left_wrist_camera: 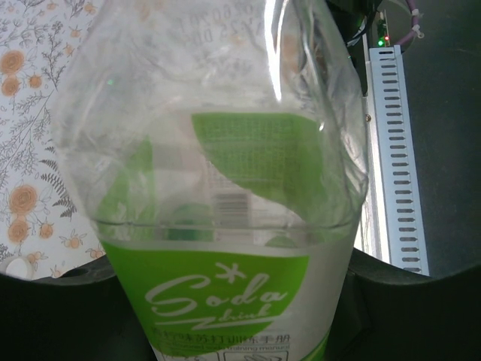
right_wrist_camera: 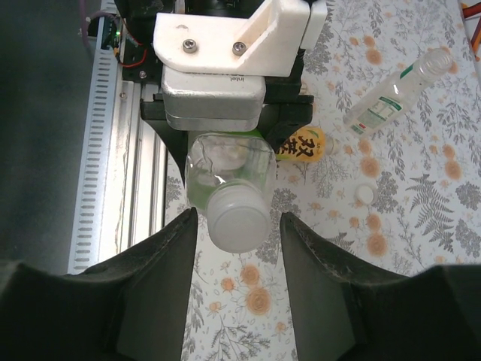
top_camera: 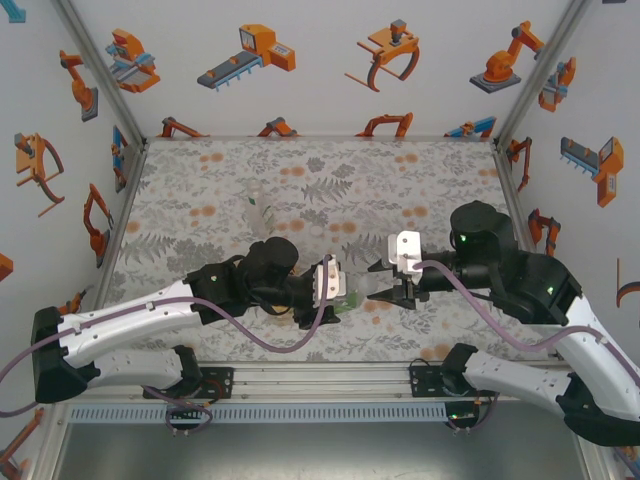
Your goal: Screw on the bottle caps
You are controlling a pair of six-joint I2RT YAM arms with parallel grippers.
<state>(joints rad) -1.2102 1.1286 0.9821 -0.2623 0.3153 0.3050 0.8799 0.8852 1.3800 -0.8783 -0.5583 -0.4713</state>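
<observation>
My left gripper (left_wrist_camera: 233, 327) is shut on a short clear bottle with a green "Soda drink" label (left_wrist_camera: 218, 286), holding it sideways well above the table. A pale cap (right_wrist_camera: 239, 218) sits on the bottle's neck, facing my right gripper (right_wrist_camera: 239, 219). That gripper is open, one finger on each side of the cap with a gap at both sides. In the top view the left gripper (top_camera: 340, 292) and right gripper (top_camera: 388, 285) meet at the table's near centre. The amber bottle's yellow label (right_wrist_camera: 304, 143) peeks out behind the left gripper. The clear colourless bottle (right_wrist_camera: 391, 98) lies farther back.
A loose white cap (right_wrist_camera: 364, 194) lies on the flowered table cover (top_camera: 420, 190) to the right of the two other bottles. The clear bottle (top_camera: 258, 210) rests at the back left of centre. A slotted metal rail (right_wrist_camera: 101, 173) runs along the near edge.
</observation>
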